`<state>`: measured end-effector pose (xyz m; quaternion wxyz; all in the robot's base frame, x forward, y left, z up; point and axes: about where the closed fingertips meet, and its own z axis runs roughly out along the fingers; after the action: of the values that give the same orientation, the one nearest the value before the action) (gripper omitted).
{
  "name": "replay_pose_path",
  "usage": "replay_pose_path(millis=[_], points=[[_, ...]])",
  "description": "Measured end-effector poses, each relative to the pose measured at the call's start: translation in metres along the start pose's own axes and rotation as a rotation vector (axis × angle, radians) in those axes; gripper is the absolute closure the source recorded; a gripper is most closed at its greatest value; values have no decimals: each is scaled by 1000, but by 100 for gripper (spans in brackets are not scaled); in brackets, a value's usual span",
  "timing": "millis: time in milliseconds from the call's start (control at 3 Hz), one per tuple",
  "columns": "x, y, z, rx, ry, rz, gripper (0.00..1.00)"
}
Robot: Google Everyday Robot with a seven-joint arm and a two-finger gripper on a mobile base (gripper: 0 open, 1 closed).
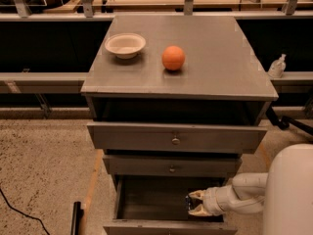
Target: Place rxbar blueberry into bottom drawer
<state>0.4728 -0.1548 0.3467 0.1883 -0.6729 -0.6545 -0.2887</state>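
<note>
rxbar blueberry (188, 202) sits at the very tips of the gripper (195, 203), inside the open bottom drawer (166, 227), toward the drawer's right side. It shows only as a small dark sliver with a hint of blue, standing on edge between the two pale fingers (197, 195). One finger is above it and one below, and the claw appears to be closed on it. Whether the bar touches the drawer floor cannot be told.

The gripper reaches in from the right on a white arm (244, 198), which comes from the robot's rounded white body (292, 190) at the lower right edge. The bottom drawer is pulled out, showing its dark interior, and its plain grey front runs along the bottom of the view.

Above it are two drawers, each with a round metal knob: the middle drawer (146, 166) and the top drawer (132, 137). On the grey cabinet top (215, 72) stand an orange ball (173, 58) and, to its left and apart from it, a shallow cream bowl (125, 45).
</note>
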Motion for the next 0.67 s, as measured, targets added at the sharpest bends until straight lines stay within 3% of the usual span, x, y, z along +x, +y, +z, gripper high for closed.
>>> replay_pose_path(millis=[333,667], points=[[-36,6,42,-50,-39,11,98],[-48,24,71,-58,-14,-29,77]])
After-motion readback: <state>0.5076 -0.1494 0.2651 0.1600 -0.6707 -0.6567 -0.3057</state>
